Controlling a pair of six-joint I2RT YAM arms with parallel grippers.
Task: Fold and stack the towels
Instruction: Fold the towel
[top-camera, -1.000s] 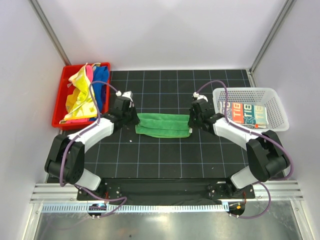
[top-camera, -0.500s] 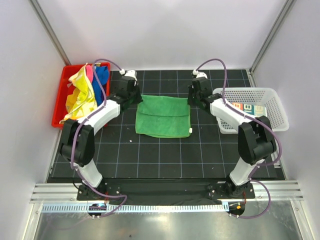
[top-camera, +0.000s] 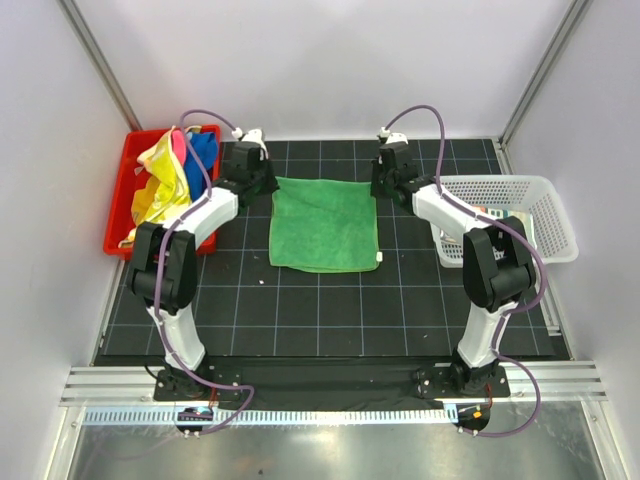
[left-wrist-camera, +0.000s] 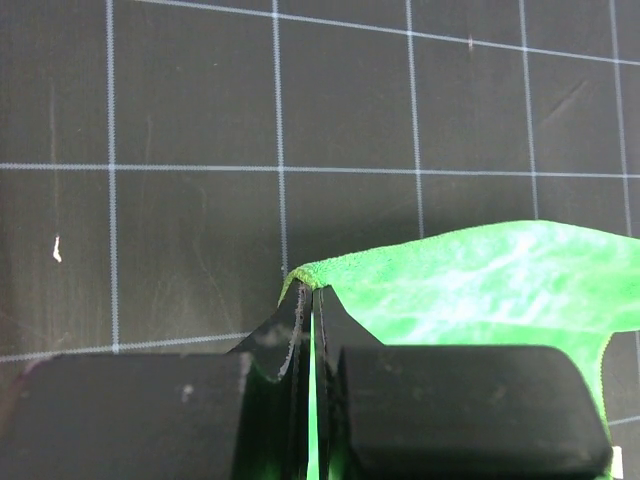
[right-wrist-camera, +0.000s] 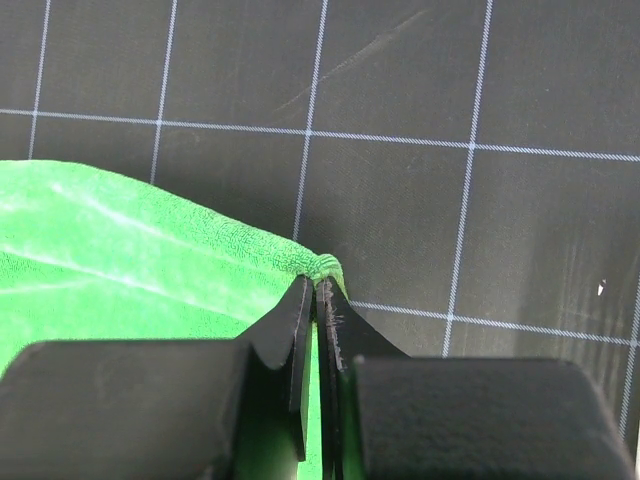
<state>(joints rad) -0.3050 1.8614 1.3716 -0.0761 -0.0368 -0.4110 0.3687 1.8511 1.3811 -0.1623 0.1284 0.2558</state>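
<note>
Green terry towel (top-camera: 325, 225) lies spread flat between the two sets of jaws. Left gripper (left-wrist-camera: 312, 305) is clamped tight on one far corner; right gripper (right-wrist-camera: 316, 300) pinches the other. The wrist views show the nipped corner tips. Only the top view shows the towel's full outline.

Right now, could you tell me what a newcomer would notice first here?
The bright green towel spread mid-table stands out, the left gripper and right gripper each pinching a far corner. Next, the red bin at the far left, heaped with yellow, pink and blue towels.
</note>
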